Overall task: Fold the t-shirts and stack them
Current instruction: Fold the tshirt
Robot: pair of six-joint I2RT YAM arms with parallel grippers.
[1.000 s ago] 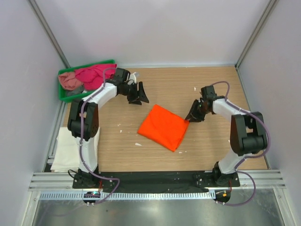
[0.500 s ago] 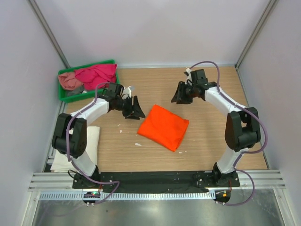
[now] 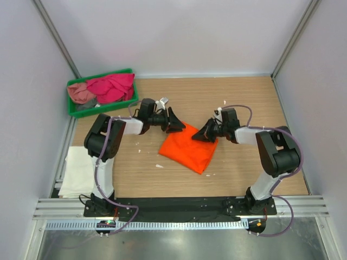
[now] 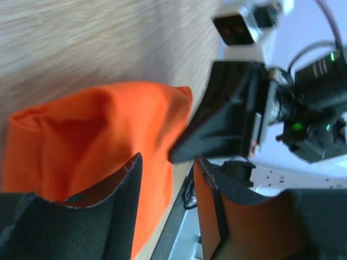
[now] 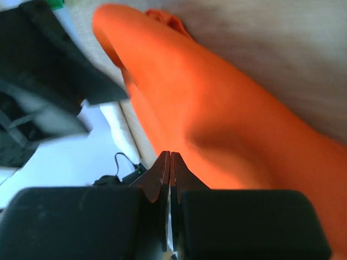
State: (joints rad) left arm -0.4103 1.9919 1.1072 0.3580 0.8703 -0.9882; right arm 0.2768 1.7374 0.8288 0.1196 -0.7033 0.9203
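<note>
The left fingers point(image 3: 175, 122) are spread, with a clear gap between them. They sit low at the far left corner of the orange t-shirt point(image 3: 187, 151), and I cannot tell whether they touch the cloth. The left wrist view shows orange cloth bunched just beyond the tips, with nothing caught in the gap.

The right fingers point(image 3: 200, 134) are pressed tight together, with only a thin line between them. Their tips are at the far right edge of the same shirt, pointing towards the left fingers. I cannot tell whether any cloth is nipped between them. The two pairs face each other close across the shirt's far corner.

The orange t-shirt lies folded into a rough square, turned like a diamond, in the middle of the bench point(image 3: 244, 103) between the two arms.

A white t-shirt point(image 3: 78, 170) lies flat at the near left edge of the bench, beside the left arm's base. At the far left corner stands a green tray point(image 3: 71, 105). It holds a crumpled magenta t-shirt point(image 3: 111, 86) and, to its left, a dusty pink t-shirt point(image 3: 81, 93). A few small white scraps point(image 3: 160, 166) lie on the wood near the orange shirt.
</note>
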